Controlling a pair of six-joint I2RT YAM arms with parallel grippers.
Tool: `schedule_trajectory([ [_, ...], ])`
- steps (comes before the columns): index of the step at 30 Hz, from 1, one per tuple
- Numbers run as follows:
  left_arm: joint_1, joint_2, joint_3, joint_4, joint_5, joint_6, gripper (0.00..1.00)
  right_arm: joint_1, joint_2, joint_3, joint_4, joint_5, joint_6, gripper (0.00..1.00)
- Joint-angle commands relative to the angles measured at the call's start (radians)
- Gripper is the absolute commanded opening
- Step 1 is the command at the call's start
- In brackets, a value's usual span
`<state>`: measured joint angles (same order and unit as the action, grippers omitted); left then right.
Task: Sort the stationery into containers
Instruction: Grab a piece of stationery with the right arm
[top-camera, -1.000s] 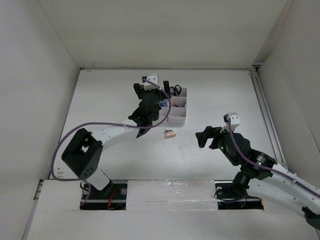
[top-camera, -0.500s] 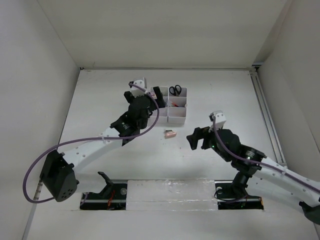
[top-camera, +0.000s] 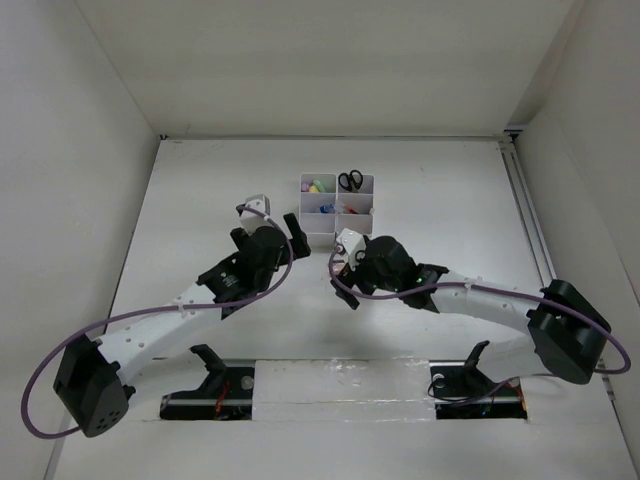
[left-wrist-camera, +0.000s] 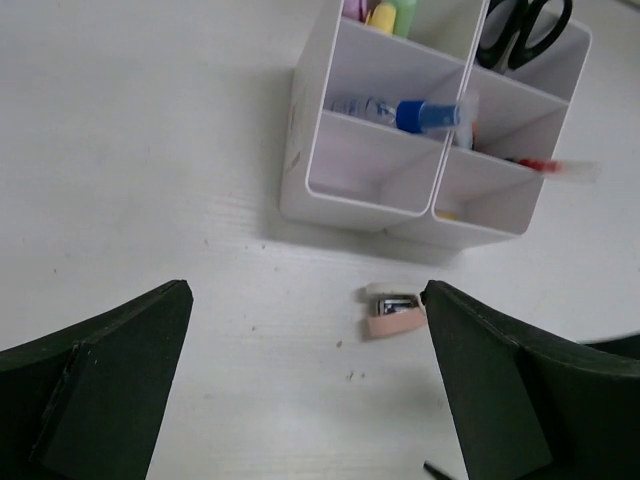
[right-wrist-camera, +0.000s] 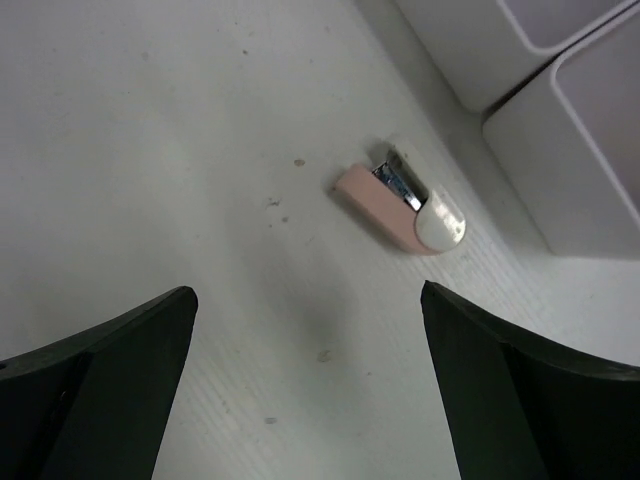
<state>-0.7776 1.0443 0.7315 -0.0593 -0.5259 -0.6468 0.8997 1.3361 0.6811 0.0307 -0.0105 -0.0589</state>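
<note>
Now your left gripper (left-wrist-camera: 308, 400) has backed off the white organizer (left-wrist-camera: 300, 160), wide and empty, while your right gripper (right-wrist-camera: 310, 390), also spread and empty, has swung in over the small pink item (right-wrist-camera: 395, 212) lying on the table (right-wrist-camera: 150, 150) just beside it, seemingly the last piece left.

- No text, brand, number or sign can be read in any view.
- Any print on the blue-capped tube (left-wrist-camera: 385, 108) in the white organizer (left-wrist-camera: 300, 150) is too blurred to make out.
</note>
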Motion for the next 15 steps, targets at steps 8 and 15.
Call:
schedule_trajectory([
  [8,0.0,-0.213,-0.115,-0.069,0.067,-0.057,1.0,-0.07,0.173,0.438,-0.34,-0.236,-0.337,1.0],
  [15,0.0,-0.38,-0.172,-0.06,0.086,-0.068,1.0,-0.173,0.411,0.675,-0.707,-0.347,-0.501,1.0],
])
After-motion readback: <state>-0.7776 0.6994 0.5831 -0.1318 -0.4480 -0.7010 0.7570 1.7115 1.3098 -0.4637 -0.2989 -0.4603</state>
